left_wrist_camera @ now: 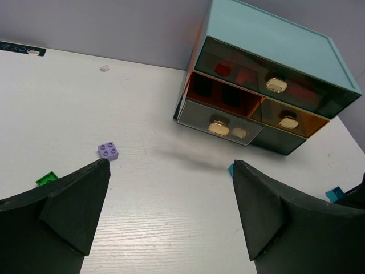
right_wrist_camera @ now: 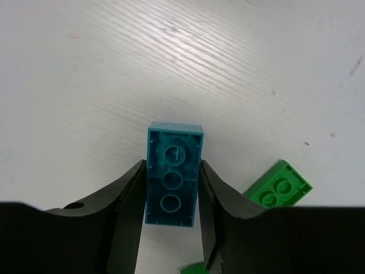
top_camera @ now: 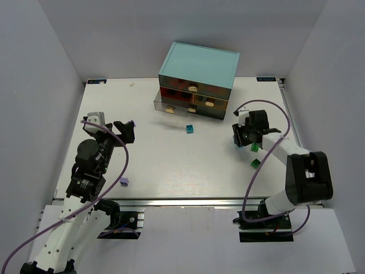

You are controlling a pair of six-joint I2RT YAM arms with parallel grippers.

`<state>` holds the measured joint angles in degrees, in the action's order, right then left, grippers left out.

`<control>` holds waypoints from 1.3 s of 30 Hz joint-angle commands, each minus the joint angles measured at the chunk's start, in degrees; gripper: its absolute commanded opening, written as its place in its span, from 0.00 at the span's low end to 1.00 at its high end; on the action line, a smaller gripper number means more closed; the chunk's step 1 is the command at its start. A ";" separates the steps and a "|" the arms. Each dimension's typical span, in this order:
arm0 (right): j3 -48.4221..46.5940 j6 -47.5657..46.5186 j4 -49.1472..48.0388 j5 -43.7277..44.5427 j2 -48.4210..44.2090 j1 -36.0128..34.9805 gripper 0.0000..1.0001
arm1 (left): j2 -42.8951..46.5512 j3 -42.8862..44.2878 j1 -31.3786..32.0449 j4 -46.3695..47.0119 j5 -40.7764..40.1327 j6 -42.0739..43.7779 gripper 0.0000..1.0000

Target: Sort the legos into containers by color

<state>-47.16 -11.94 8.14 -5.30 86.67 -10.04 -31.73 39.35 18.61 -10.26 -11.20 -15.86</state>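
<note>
**Teal brick clamped in my right fingers; left fingers spread wide**

My right fingers (right_wrist_camera: 128, 200) are drawn in narrow on a long teal brick (right_wrist_camera: 174, 174), one finger against each long side, with its hollow underside turned up toward my wrist camera. I cannot tell whether it touches the white surface (right_wrist_camera: 114, 68) or hangs above it. A green brick (right_wrist_camera: 278, 190) lies just to the right of these fingers, underside up and apart from the teal one. A scrap of more green shows at the lower edge between the fingers, too cropped to name.

My left fingers (left_wrist_camera: 63, 211) stand wide apart with nothing between them. Ahead of them and to the right sits the light-teal cabinet (left_wrist_camera: 268, 34). Its lower-left drawer (left_wrist_camera: 219, 123) is pulled partway out, while the top drawer (left_wrist_camera: 274, 80) and lower-right drawer (left_wrist_camera: 288, 121) sit further in. Red shapes show through the top drawer's dark front.

A lavender brick (left_wrist_camera: 108, 150) lies studs up just beyond the tip of the finger on the left of this wrist view. A second green brick (left_wrist_camera: 47, 178) lies against that finger's outer edge, partly hidden. A small teal brick (left_wrist_camera: 231, 168) peeks out at the tip of the other finger.
</note>
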 commanded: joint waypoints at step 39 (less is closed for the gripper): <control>-64.12 -23.30 5.75 -9.29 30.14 -24.67 0.65 | -1.32 -1.74 -0.33 3.23 8.30 4.78 0.98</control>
<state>-112.55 -37.30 16.23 -13.61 120.33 -34.39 -33.76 37.87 18.50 -8.08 -4.54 -11.77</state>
